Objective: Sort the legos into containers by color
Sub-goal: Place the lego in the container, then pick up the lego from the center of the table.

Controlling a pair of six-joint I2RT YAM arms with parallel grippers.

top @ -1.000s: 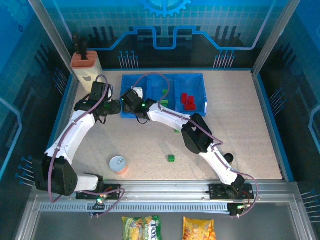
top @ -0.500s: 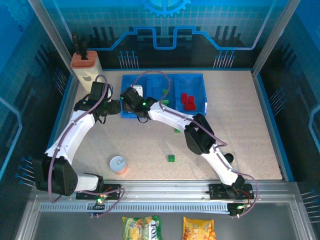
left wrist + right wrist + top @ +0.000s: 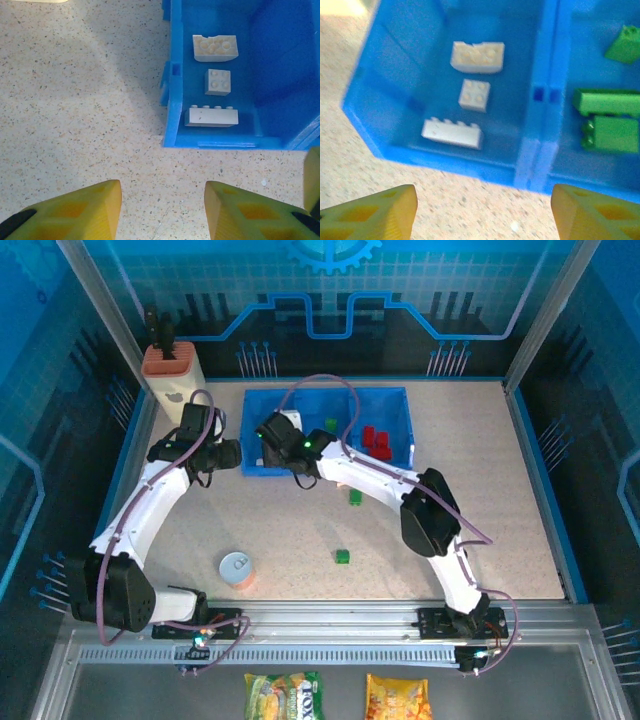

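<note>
The right gripper (image 3: pixel 480 215) stands wide open and empty by the near wall of the blue tray (image 3: pixel 540 125), which sits toward the table's far edge. Three cream legos (image 3: pixel 474 94) lie in its left compartment. The left gripper (image 3: pixel 162 210) is parted too and holds nothing, over bare table (image 3: pixel 75 100) just off the tray's near left corner. Green legos (image 3: pixel 605 102) fill the middle compartment and red legos (image 3: pixel 375 443) the right. Two loose green legos (image 3: pixel 343 556) lie mid-table.

White-topped can (image 3: pixel 236 568), orange-topped holder (image 3: pixel 170 368)
</note>
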